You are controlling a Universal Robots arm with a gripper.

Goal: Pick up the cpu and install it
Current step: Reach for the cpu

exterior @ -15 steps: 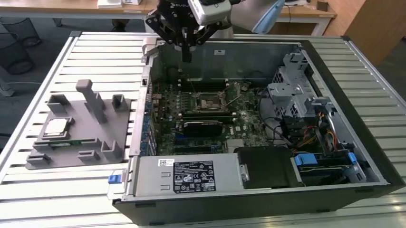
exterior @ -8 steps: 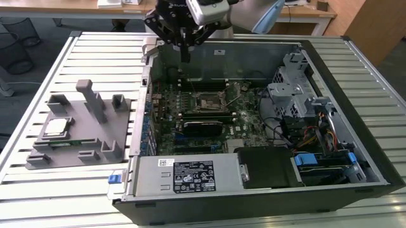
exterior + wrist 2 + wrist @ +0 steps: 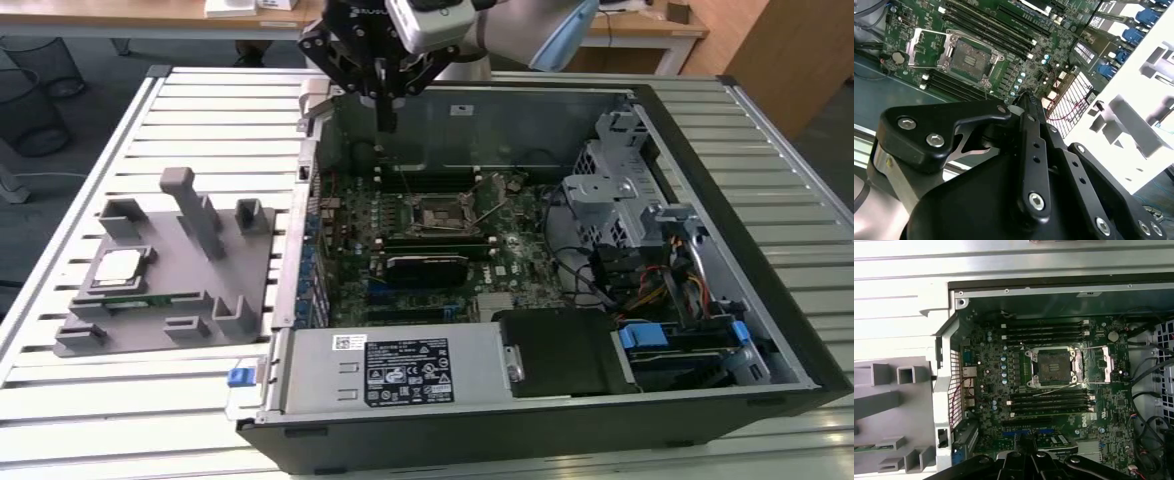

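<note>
Currently, the end effector [image 3: 387, 118] is being held closed, empty, above the case [image 3: 534, 110] at upper centre of the exterior view. The cpu [image 3: 118, 265] is lying on the grey fixture [image 3: 160, 250], mid-left. Pins in the socket [image 3: 441, 212] could be bent by misaligned seating.

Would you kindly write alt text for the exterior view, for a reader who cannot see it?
The end effector hangs over an open computer case with its motherboard exposed. The cpu lies on a grey holder on the table, at the exterior view's left.

Claw [image 3: 1029, 440] and grey parts holder [image 3: 914, 410] partly beyond first wrist view's edge.
</note>
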